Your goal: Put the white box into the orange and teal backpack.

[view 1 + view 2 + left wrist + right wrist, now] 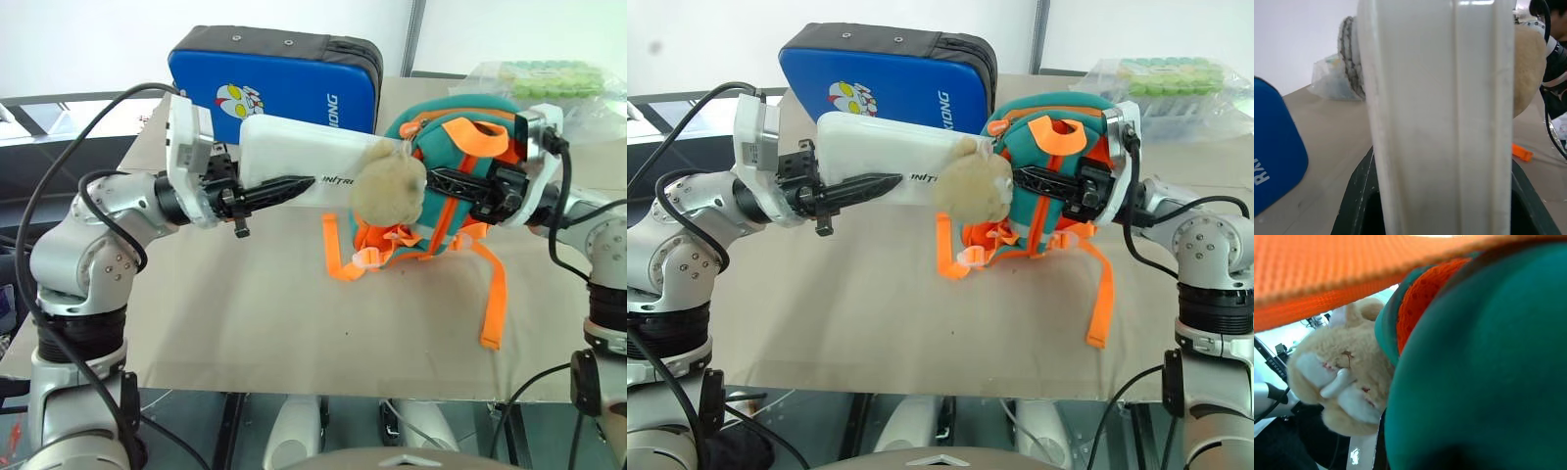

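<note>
bench [245,323]: covered in beige board, it carries the gear and leaves a bare stretch under both arms, so box and bag can meet in the air above it.
blue padded case [284,73]: stands on edge at the far side behind the action, playing no part in the transfer.
orange and teal backpack [446,186]: held up off the bench and tipped so its top faces the robot's left, probably to present the opening toward the incoming box; orange straps hang down to the bench.
white box [294,166]: held level in the air between the blue case and the backpack, its far end reaching the plush toy and just beside the bag's mouth, not yet inside as far as I can judge.
clear plastic bag [539,83]: lies at the far right corner with green items inside, well apart from the work.
plush toy [387,186]: beige, dangling from the backpack right in front of the box's leading end, where it may get in the way.
left claw [279,191]: clamped on the near end of the white box, fingers running along its flat faces to steer it lengthwise.
right claw [460,184]: clenched on the backpack's fabric, keeping it lifted.
</note>
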Motion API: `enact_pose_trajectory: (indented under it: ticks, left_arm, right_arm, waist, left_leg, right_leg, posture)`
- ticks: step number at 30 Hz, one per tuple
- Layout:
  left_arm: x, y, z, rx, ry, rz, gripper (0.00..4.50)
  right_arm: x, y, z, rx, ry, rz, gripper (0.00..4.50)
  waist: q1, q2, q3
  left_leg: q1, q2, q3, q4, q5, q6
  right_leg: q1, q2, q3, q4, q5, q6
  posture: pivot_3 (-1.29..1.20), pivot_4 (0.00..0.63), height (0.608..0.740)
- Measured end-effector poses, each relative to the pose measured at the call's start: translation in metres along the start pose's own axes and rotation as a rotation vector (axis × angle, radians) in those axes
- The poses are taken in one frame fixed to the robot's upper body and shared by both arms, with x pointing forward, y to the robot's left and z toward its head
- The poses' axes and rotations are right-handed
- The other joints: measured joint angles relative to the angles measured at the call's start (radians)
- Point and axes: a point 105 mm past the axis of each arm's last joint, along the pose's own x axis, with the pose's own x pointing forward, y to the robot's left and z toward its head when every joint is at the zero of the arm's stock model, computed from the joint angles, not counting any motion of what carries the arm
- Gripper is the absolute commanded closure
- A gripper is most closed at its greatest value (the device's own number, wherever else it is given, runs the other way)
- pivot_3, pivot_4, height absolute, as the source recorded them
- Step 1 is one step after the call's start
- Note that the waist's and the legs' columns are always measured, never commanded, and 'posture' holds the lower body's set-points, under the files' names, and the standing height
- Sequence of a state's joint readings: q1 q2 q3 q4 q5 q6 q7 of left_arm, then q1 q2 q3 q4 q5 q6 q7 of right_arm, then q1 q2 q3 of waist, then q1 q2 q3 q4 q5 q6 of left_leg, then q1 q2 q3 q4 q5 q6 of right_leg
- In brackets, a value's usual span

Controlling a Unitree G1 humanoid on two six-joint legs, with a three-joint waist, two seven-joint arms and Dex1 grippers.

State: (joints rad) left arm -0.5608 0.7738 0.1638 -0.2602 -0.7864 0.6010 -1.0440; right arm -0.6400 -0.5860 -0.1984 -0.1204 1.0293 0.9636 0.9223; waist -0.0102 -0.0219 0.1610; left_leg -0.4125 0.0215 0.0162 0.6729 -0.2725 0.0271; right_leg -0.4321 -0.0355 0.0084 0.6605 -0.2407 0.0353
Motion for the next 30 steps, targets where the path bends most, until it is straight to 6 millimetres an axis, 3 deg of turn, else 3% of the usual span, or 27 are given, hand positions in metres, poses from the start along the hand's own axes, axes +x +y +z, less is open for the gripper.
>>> enact_pose_trajectory:
  ticks: [2, 4, 15, 18, 22, 24, 27, 30]
  left_arm:
    - [0.007, -0.002, -0.002, -0.009, 0.004, -0.022, 3.34]
    - [0.027, -0.005, -0.011, -0.011, 0.041, -0.049, 3.34]
    - [0.151, -0.010, -0.067, -0.016, 0.263, -0.071, 3.34]
    - [0.160, -0.009, -0.074, 0.012, 0.284, -0.076, 1.93]
    - [0.153, -0.007, -0.078, 0.012, 0.274, -0.071, 0.04]
    - [0.142, -0.007, -0.073, -0.040, 0.232, -0.074, 0.01]
    - [0.107, -0.002, -0.058, -0.215, 0.131, -0.078, 0.01]
    - [0.042, 0.007, -0.039, -0.357, 0.054, -0.036, 0.01]
  right_arm:
    - [-0.001, 0.006, -0.002, -0.002, 0.009, 0.014, 4.46]
    - [0.000, 0.015, -0.005, -0.014, 0.029, 0.041, 4.46]
    - [0.005, 0.030, -0.018, -0.049, 0.084, 0.083, 4.46]
    - [0.002, 0.029, -0.020, -0.047, 0.081, 0.061, 4.50]
    - [0.003, 0.032, -0.025, -0.057, 0.095, 0.047, 4.50]
    - [0.003, 0.032, -0.026, -0.059, 0.098, 0.041, 4.50]
    - [0.004, 0.029, -0.027, -0.068, 0.100, 0.015, 4.50]
    - [0.003, 0.025, -0.027, -0.080, 0.095, -0.012, 4.50]
  waist:
    - [0.000, 0.000, 0.000]
    - [0.005, 0.000, 0.000]
    - [0.010, 0.000, 0.000]
    - [0.010, 0.001, -0.001]
    - [0.009, 0.001, -0.001]
    - [0.005, 0.001, -0.001]
    - [-0.012, 0.002, -0.001]
    - [-0.027, 0.002, -0.001]
  left_leg:
    - [0.000, 0.000, 0.000, 0.000, 0.000, 0.000]
    - [0.000, 0.000, -0.001, 0.001, 0.000, 0.000]
    - [-0.001, -0.004, -0.001, 0.007, -0.001, 0.001]
    - [0.000, -0.003, -0.001, 0.007, -0.001, 0.001]
    - [0.000, -0.001, -0.002, 0.007, -0.001, 0.002]
    - [0.000, 0.000, -0.001, 0.008, -0.001, 0.002]
    - [0.001, 0.001, -0.002, 0.008, -0.001, 0.001]
    - [0.000, 0.002, -0.005, 0.008, -0.001, 0.001]
  right_leg:
    - [0.000, 0.000, 0.000, 0.000, 0.000, 0.000]
    - [0.000, 0.000, -0.001, 0.000, 0.000, 0.000]
    - [0.001, 0.001, 0.000, 0.002, 0.000, 0.000]
    - [0.001, 0.001, 0.000, 0.002, 0.000, 0.000]
    - [0.001, 0.001, 0.000, 0.003, 0.000, 0.000]
    - [0.001, 0.001, 0.001, 0.003, 0.000, 0.000]
    - [0.001, 0.002, 0.003, 0.004, 0.000, 0.000]
    - [0.000, 0.003, 0.004, 0.004, 0.000, 0.000]
  posture:
    - [0.00, 0.150, 0.740]
    - [0.00, 0.150, 0.740]
    - [0.00, 0.150, 0.740]
    - [0.00, 0.150, 0.740]
    - [0.00, 0.150, 0.740]
    - [0.00, 0.150, 0.740]
    - [0.00, 0.150, 0.740]
    - [0.00, 0.150, 0.740]
